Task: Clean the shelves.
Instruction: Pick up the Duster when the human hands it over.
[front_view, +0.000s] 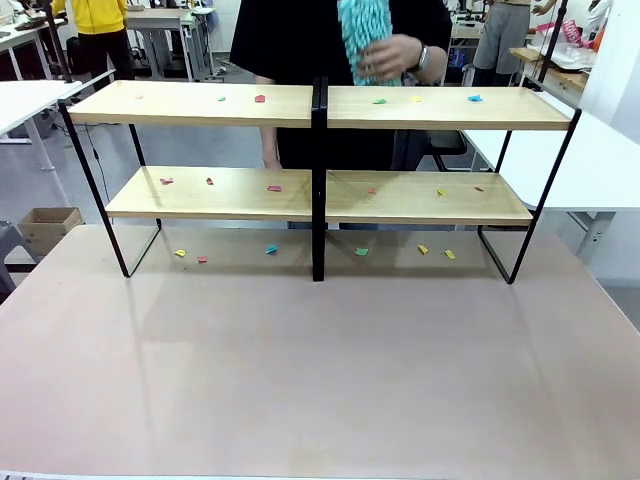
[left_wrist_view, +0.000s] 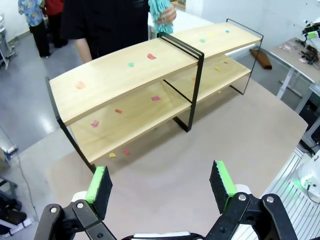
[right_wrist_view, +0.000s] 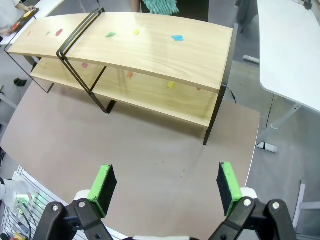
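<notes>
The shelves (front_view: 250, 105) stand across the far half of the table, two tiers of light-wood boards in a black frame with a central post. Small coloured paper scraps (front_view: 260, 98) lie on both tiers and on the tabletop under them. The shelves (left_wrist_view: 115, 75) run diagonally in the left wrist view, well beyond my left gripper (left_wrist_view: 162, 185), which is open and empty. My right gripper (right_wrist_view: 167, 182) is open and empty too, high over the table in front of the shelves (right_wrist_view: 160, 47). Behind the shelves a person's hand (front_view: 400, 55) holds a teal fluffy duster (front_view: 362, 35).
The beige tabletop (front_view: 320, 380) in front of the shelves is bare. White side tables (front_view: 25, 100) stand to the left and right (front_view: 610, 165). A cardboard box (front_view: 48, 225) sits on the floor at the left. People stand farther back.
</notes>
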